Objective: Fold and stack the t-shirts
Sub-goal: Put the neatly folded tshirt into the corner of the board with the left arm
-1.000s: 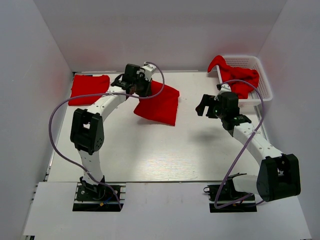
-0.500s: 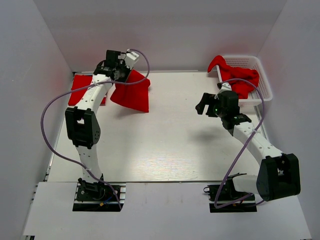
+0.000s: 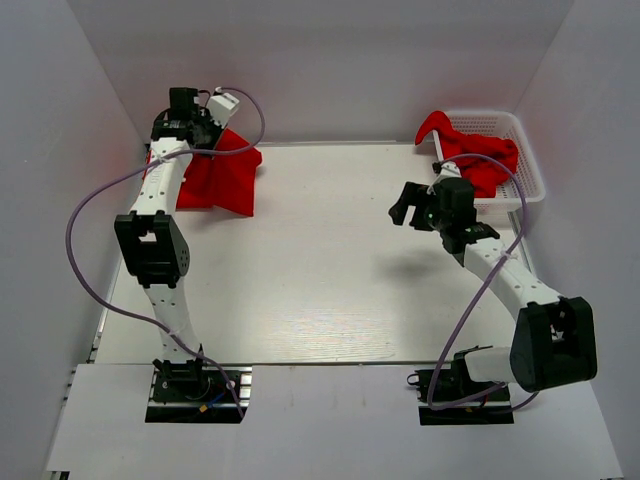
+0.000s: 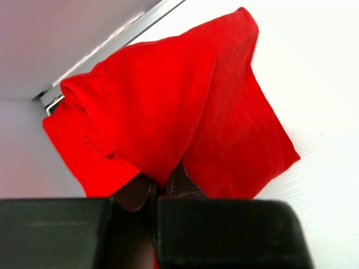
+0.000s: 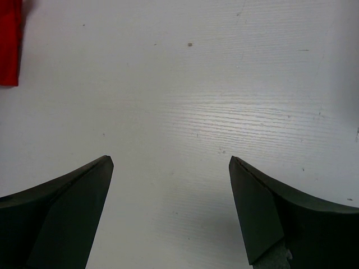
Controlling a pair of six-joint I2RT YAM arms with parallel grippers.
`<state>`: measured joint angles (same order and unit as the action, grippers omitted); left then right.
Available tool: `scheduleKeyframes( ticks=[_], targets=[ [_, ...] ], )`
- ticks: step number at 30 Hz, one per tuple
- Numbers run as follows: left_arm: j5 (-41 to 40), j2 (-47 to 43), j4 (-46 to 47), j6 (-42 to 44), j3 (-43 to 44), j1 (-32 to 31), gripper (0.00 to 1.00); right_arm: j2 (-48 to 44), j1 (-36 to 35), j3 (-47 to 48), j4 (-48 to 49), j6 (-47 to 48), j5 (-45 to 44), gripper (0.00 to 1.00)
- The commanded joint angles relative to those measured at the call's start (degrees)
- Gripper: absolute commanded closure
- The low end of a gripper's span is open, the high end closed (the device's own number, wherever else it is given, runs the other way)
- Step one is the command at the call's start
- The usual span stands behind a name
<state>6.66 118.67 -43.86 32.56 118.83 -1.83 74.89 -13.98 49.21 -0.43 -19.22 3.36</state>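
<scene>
Placement approach at the 10 o'clock corner of the table, seen from above. The left gripper is pressed together on the upper edge of a folded red t-shirt. In the wrist view its fingers pinch a gathered fold, and the cloth fans out beyond them.

From the pinch point the shirt hangs toward 4 o'clock, with its long axis running roughly from 10 to 4 o'clock. Whether its lower edge touches the table cannot be told. Red cloth under the left arm at 7 o'clock of the gripper may be a separate, already laid shirt, but the views do not separate the two.

The right gripper is spread wide and empty over bare table at about 3 o'clock. It sits just beside the white basket, which holds crumpled t-shirts.

Judged from this layout, the set-down spot lies below and to 7 o'clock of the left gripper. The left arm alone is within reach of it, and the right arm is well apart, nearer the basket.
</scene>
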Motion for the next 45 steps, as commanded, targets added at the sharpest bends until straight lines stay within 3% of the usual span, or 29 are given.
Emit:
scheduleKeyframes(
  ticks=[1,25,37,45],
  targets=[
    [2.48,-1.95,-0.7,2.25,3.77,1.56,1.0,1.48,-0.08,3.43,1.31,-0.38,0.6,0.1],
    [4.68,-6.52,2.8,3.3,7.39,8.85,1.0,6.76,-0.26,6.25,2.18,-1.34,6.4,0.1],
    [5.3,-0.3,5.1,3.83,5.8,13.25,1.0,10.44,-0.26,9.58,1.31,-1.96,7.02,0.1],
    [4.95,6.91,7.11,2.69,9.5,17.29,1.0,14.4,-0.43,13.01,0.51,-2.66,7.98,0.1]
  ],
)
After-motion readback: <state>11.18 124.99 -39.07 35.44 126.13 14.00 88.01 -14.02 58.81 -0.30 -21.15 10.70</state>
